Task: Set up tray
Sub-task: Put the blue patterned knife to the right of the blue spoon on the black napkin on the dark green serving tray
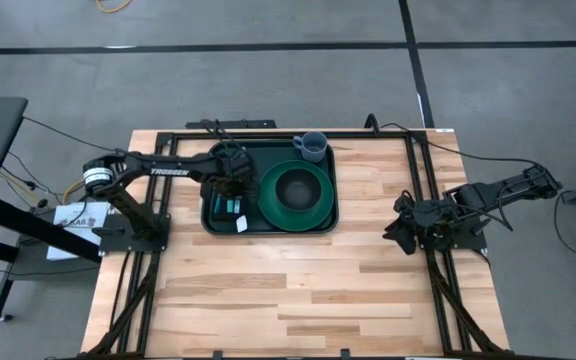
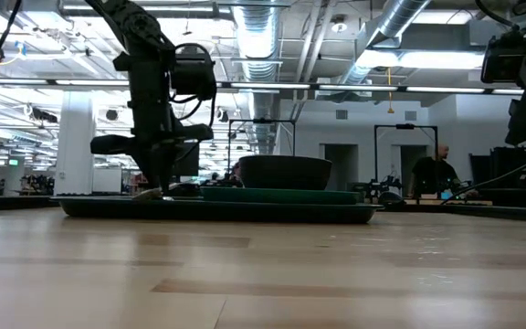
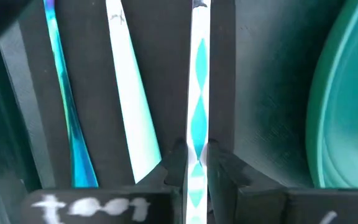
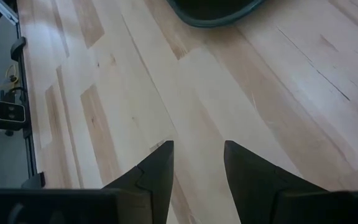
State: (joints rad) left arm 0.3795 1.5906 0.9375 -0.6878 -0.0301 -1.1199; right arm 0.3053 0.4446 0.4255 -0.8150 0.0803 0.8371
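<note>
Centrally, toward bench [image 1: 268, 290] rear: tray [image 1: 323, 222], carrying plate [image 1: 295, 196], mug [image 1: 310, 147], napkin [image 1: 226, 205]. Left gripper [image 3: 196, 163] over napkin, jaws pinching thin utensil [image 3: 197, 118]. Right gripper [image 4: 196, 163] well right of tray, jaws spread. Probably stiff, light, slippery; best gripped by raised rim.

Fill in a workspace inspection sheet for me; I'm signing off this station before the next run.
Surface: pale wooden plank table, front half bare.
Job's things: large dark green rectangular plastic tray at the table's rear; on it a round green plate carrying a dark bowl, a grey mug, a black napkin with shiny cutlery.
Clutter: nothing seen.
Grippers: left gripper down over the napkin, shut on a thin utensil; right gripper open, parked at the table's right edge.
Cables: black leads trailing off both sides.
Surroundings: grey floor; person far behind.
</note>
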